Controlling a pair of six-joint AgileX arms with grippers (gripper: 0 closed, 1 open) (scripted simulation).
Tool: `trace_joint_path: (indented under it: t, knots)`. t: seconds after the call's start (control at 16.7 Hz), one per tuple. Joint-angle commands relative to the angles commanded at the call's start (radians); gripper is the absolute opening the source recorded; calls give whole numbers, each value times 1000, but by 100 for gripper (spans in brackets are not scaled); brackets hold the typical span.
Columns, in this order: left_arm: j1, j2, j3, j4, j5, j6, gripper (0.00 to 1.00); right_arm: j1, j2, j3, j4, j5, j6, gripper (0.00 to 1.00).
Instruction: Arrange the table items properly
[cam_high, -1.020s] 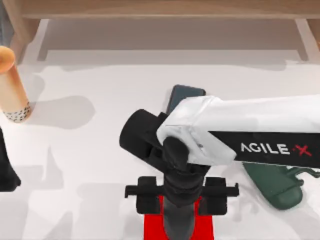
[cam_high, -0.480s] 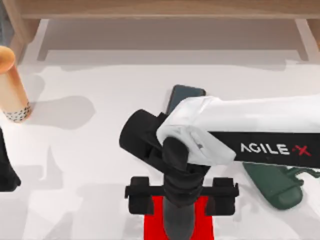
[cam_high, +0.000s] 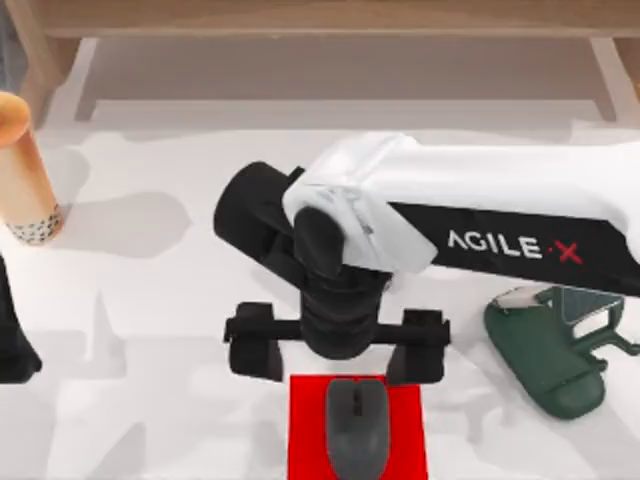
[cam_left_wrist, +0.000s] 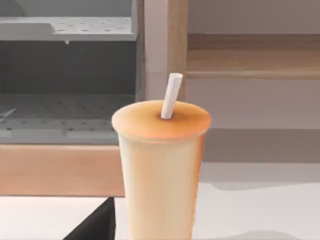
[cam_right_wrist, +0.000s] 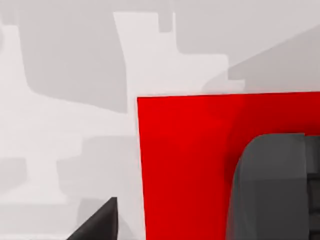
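1. The dark grey mouse (cam_high: 356, 436) lies on the red rectangle (cam_high: 306, 430), untouched.
2. The right gripper (cam_high: 336, 352) hangs just beyond the red rectangle's far edge, jaws spread wide, holding nothing.
3. The orange-tan cup (cam_high: 24, 170) stands upright, well left of the red rectangle.
4. The green stand (cam_high: 548, 358) lies right of the red rectangle.
5. Left gripper state: cannot tell.

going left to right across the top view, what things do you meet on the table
cup → left arm's dark edge → mouse on the red rectangle, just below the right gripper → dark green stand
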Motion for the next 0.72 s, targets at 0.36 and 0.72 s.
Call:
trace_joint_path:
  t: [0.36,0.72]
  knots:
    - [0,0,0,0,0,0,100,-97,253,448,-217,1,-34,100]
    - [0,0,0,0,0,0,100,-225,508,927,-454,2,-88,100]
